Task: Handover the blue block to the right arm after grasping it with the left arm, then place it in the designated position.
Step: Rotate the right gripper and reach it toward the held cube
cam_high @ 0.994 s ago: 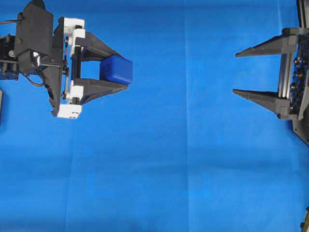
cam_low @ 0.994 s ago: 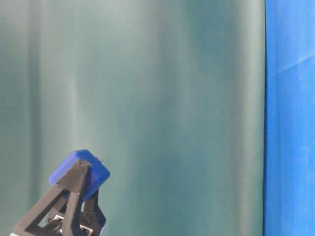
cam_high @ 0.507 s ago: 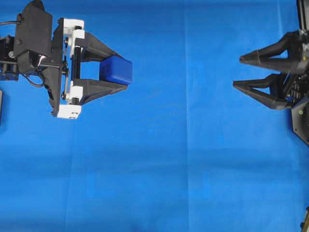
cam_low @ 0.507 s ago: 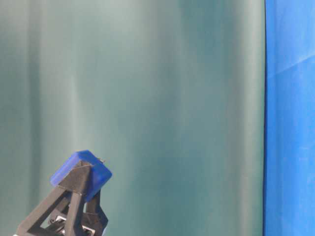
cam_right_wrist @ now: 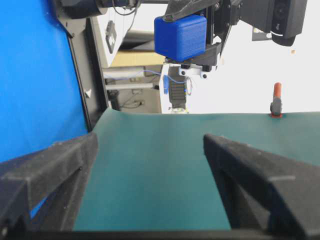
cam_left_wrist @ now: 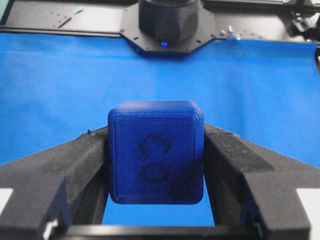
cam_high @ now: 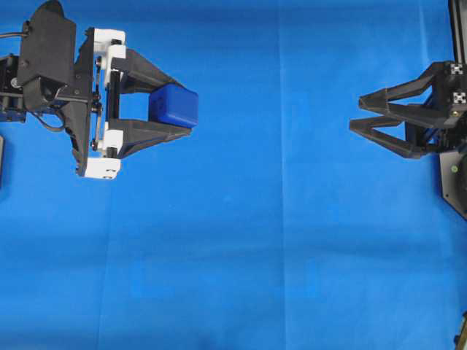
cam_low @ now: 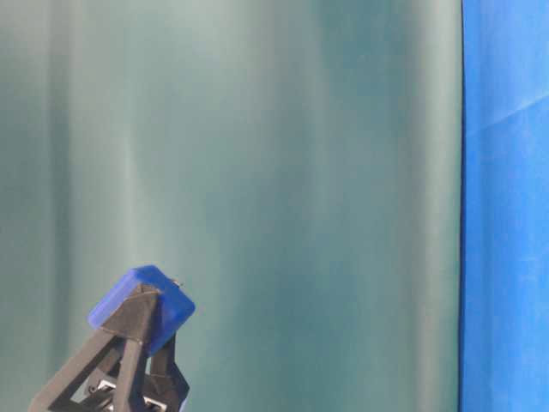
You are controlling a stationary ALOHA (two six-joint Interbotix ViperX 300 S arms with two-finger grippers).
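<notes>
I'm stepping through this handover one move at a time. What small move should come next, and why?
Probably bring the right tool across toward the blue block. The left tool holds the block clamped between its fingers, off the cloth, while the right tool's fingers stand apart with nothing between them, well short of the block with a stretch of bare blue cloth between.

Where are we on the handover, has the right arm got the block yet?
Not yet. Done: the left gripper is shut on the blue block and holds it off the blue cloth. In hand: the right gripper faces it with jaws open and empty, a wide gap away. Left: closing that gap, the transfer, and placing the block.
</notes>
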